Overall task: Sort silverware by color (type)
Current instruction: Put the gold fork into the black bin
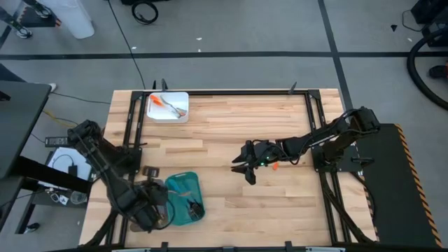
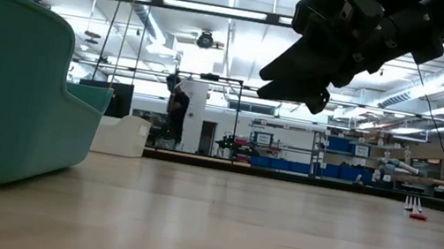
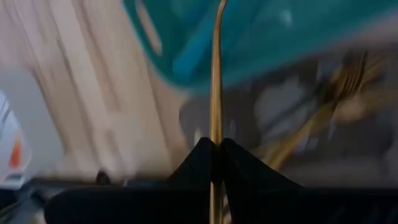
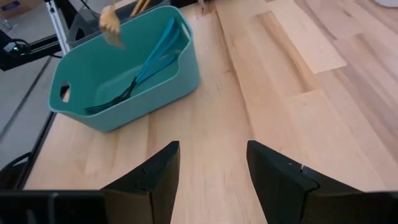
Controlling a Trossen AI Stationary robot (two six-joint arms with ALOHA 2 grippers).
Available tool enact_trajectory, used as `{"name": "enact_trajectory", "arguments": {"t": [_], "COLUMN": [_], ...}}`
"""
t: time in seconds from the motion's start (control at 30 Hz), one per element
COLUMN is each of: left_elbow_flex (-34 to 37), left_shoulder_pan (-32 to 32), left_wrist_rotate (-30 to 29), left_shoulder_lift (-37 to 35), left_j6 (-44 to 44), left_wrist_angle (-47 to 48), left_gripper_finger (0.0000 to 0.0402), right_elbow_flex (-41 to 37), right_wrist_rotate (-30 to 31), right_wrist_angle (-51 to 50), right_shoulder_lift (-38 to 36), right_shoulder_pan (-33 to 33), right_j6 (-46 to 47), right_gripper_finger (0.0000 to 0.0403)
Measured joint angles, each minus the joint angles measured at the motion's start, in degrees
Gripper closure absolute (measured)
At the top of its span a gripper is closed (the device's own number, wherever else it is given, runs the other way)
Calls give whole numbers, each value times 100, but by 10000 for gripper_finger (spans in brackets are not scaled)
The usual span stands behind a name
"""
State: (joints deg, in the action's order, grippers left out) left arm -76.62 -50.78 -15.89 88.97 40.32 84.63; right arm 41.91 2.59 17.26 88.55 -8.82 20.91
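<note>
Fingers of the left hand (image 3: 214, 155) pinch a slim gold metal utensil (image 3: 215, 81), its head reaching forward over the rectangular teal plastic tray (image 4: 180, 68). Teal-blue plastic cutlery (image 4: 146, 68) lies inside that tray. The right hand (image 4: 211, 180), fingers wide and empty, hovers above the wooden worktop (image 1: 231, 126); orange cutlery (image 1: 274, 166) lies just beside it.

Teal tray (image 4: 124, 74) with teal-blue silverware (image 4: 149, 62), gold utensil (image 3: 216, 93) in black left tool (image 3: 214, 163), white tray (image 1: 170, 107) holding orange pieces (image 1: 157, 102), pale striped wood worktop (image 1: 231, 140).
</note>
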Motion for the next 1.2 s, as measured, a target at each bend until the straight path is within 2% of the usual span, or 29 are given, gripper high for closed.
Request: {"name": "enact_trajectory", "arguments": {"t": [0.17, 0.3, 0.37, 0.67, 0.83, 0.97, 1.07, 1.2], "left_elbow_flex": [0, 0, 0, 0, 13, 15, 15, 17], "left_shoulder_pan": [-445, -760, -853, -1089, -1208, -1430, -1730, -2047], "left_wrist_rotate": [293, 311, 342, 673, 683, 1122, 1457, 1544], "left_shoulder_lift": [2, 7, 5, -335, -612, -831, -922, -925], "left_j6": [-215, -1244, -1455, -1364, -1278, -1252, -1250, -1068], "left_wrist_angle": [534, 532, 536, 539, 537, 541, 542, 541], "left_gripper_finger": [376, 376, 376, 376, 376, 376, 376, 376], "right_elbow_flex": [0, 0, 0, 0, 0, 0, 0, 0], "right_wrist_rotate": [86, 161, 233, 242, 235, 205, 204, 219], "right_wrist_angle": [-1, -2, -4, -157, -201, -516, -787, -725], "right_shoulder_lift": [0, 0, 0, 4, 4, 4, 4, 4], "right_shoulder_pan": [0, 0, 0, -4, -4, -2, 37, 128], "right_j6": [-27, -157, -158, -180, -631, -1240, -1304, -1087], "right_gripper_finger": [206, 206, 206, 206, 206, 206, 206, 206]}}
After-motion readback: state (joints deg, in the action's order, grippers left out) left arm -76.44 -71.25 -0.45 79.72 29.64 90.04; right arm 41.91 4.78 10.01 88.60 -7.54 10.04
